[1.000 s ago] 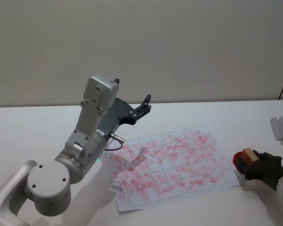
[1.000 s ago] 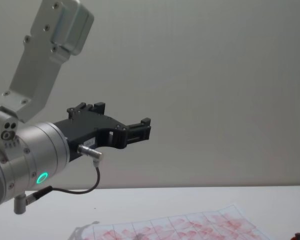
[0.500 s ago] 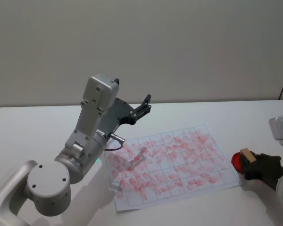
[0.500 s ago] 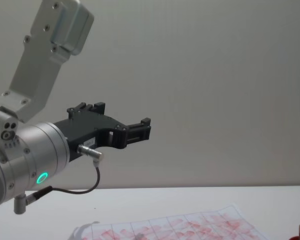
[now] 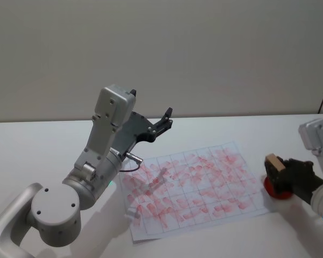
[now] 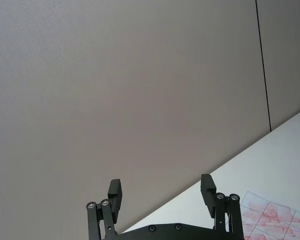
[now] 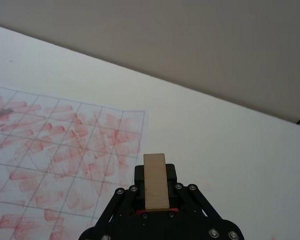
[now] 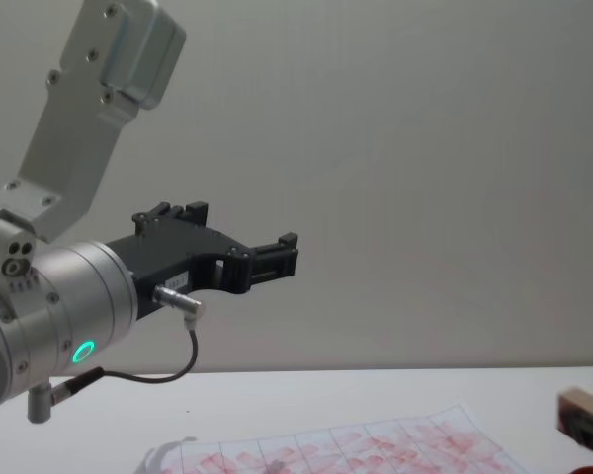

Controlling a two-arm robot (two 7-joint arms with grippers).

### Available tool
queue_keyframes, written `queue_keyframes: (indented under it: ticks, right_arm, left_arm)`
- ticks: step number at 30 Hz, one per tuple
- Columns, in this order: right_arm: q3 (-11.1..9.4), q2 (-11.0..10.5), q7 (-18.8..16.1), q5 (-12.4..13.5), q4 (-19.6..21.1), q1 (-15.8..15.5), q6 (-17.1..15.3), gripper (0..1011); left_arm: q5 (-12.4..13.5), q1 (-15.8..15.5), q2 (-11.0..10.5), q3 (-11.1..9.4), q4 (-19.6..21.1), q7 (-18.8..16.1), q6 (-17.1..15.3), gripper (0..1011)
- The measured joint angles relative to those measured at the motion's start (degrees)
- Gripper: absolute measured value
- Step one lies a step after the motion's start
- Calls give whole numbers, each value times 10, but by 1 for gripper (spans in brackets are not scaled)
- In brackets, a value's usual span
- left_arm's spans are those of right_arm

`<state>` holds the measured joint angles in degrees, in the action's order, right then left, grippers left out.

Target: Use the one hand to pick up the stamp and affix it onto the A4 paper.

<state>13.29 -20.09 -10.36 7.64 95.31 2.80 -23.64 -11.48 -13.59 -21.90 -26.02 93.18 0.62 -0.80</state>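
A: What does the stamp [image 5: 273, 163] look like?

B: It is a small block of pale brown wood, plain and rectangular, longer than it is wide. In the right wrist view [image 7: 155, 181] its flat top face points at the camera, bare and unmarked.

A: Where is it?

B: It is pinched in the right gripper [image 5: 275, 171], whose black fingers press on its two long sides. It sits at the paper's 3 o'clock, just past the right edge and not over the sheet. In the chest view it shows low at the right edge [image 8: 580, 409].

A: Is anything under it?

B: A red disc [image 5: 270, 188] lies on the table [image 5: 43, 140] right below the block. I cannot tell whether the stamp touches it.

A: And the paper [image 5: 194, 188]?

B: It is a white sheet ruled in squares, lying flat and turned a little askew. Almost every square holds smudgy red marks.

A: What about the other arm?

B: The left gripper [image 5: 166, 119] hangs in the air off the paper's 11 o'clock corner, well apart from the stamp. Its own wrist view [image 6: 161, 187] shows the two fingers spread wide with nothing between them. The arm behind it rises from the table's 8 o'clock side.
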Motion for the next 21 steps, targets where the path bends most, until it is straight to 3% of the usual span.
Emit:
queue_keyframes:
  ticks: [9, 21]
  right_arm:
    - [9, 11, -62, -23, -12, 33, 37, 219]
    - [24, 33, -149, -15, -53, 71, 63, 219]
  left_arm:
    - [0, 0, 0, 0, 0, 0, 0, 1001]
    - [0, 0, 0, 0, 0, 0, 0, 1001]
